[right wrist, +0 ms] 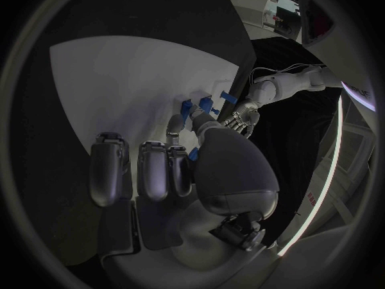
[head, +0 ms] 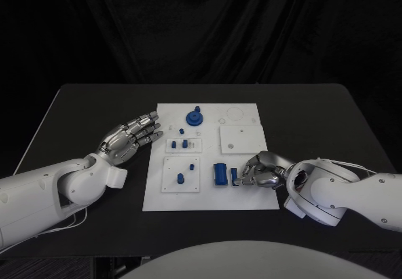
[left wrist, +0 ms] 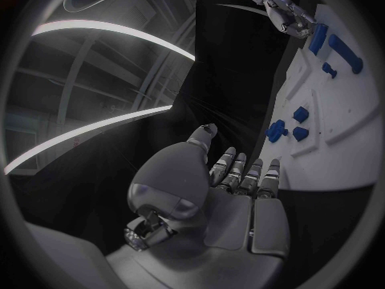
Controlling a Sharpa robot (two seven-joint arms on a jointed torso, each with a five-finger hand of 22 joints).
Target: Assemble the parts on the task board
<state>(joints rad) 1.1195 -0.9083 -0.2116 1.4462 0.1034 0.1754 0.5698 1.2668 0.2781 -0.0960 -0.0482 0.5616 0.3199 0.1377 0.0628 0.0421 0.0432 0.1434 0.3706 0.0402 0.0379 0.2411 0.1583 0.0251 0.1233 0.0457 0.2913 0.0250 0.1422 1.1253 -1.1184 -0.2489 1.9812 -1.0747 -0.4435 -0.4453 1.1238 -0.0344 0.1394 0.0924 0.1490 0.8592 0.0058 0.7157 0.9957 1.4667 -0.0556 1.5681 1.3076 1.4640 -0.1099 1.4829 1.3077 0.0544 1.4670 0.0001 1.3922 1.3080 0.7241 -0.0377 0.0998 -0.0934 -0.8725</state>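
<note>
The white task board lies in the middle of the table. At its near right my right hand curls over the board and pinches a small blue part that stands next to a taller blue block. In the right wrist view a bit of that blue part shows between the thumb and a finger of my right hand. My left hand hovers open at the board's left edge, fingers spread and holding nothing. A blue gear-like part sits at the board's far middle.
Two small blue pegs stand near the board's left middle. Two more blue pieces sit on the square sub-plate at the near left. A bare white square plate lies at the right. Black table surrounds the board.
</note>
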